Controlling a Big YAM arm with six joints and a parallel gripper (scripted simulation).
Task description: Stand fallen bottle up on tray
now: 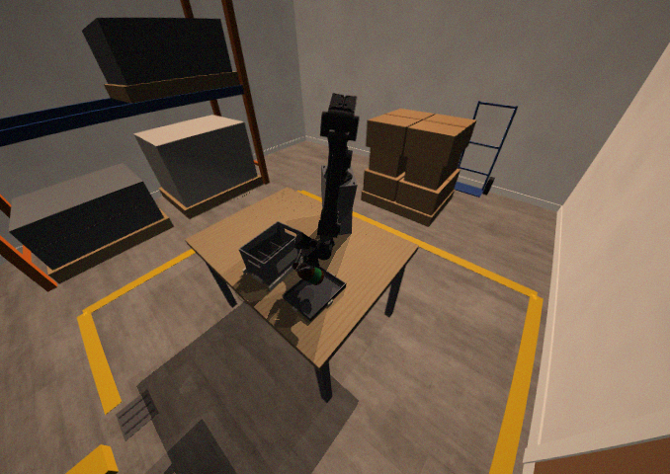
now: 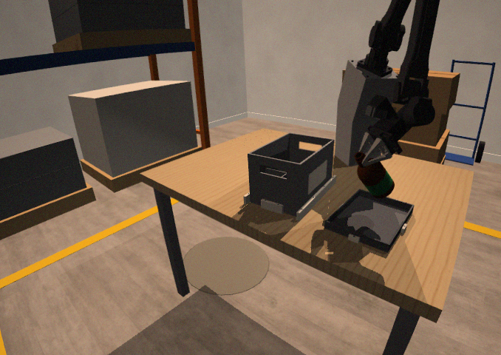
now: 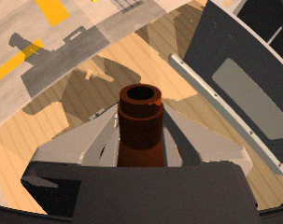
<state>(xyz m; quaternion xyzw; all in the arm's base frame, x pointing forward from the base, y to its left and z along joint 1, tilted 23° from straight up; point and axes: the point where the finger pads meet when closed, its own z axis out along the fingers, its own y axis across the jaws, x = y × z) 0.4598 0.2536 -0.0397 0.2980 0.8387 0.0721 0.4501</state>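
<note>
A brown bottle [image 2: 373,178] [image 1: 308,273] [image 3: 140,126] with a green label hangs tilted, neck up and leaning left, over the far edge of the dark tray [image 2: 397,228] [image 1: 336,292]. Its bottom is close above the tray's rim. My gripper [image 2: 372,156] [image 3: 140,111] is shut on the bottle's neck; in the wrist view the open mouth of the neck sticks out between the grey fingers. The dark crate [image 2: 289,167] [image 1: 269,254] [image 3: 241,81] stands just left of the tray on the wooden table [image 2: 209,175].
The arm's grey base [image 2: 353,109] stands on the table behind the tray. Shelving with large boxes [image 2: 134,121] is at the left, stacked cartons [image 1: 414,156] and a blue hand truck [image 2: 468,112] behind. Yellow floor lines surround the table.
</note>
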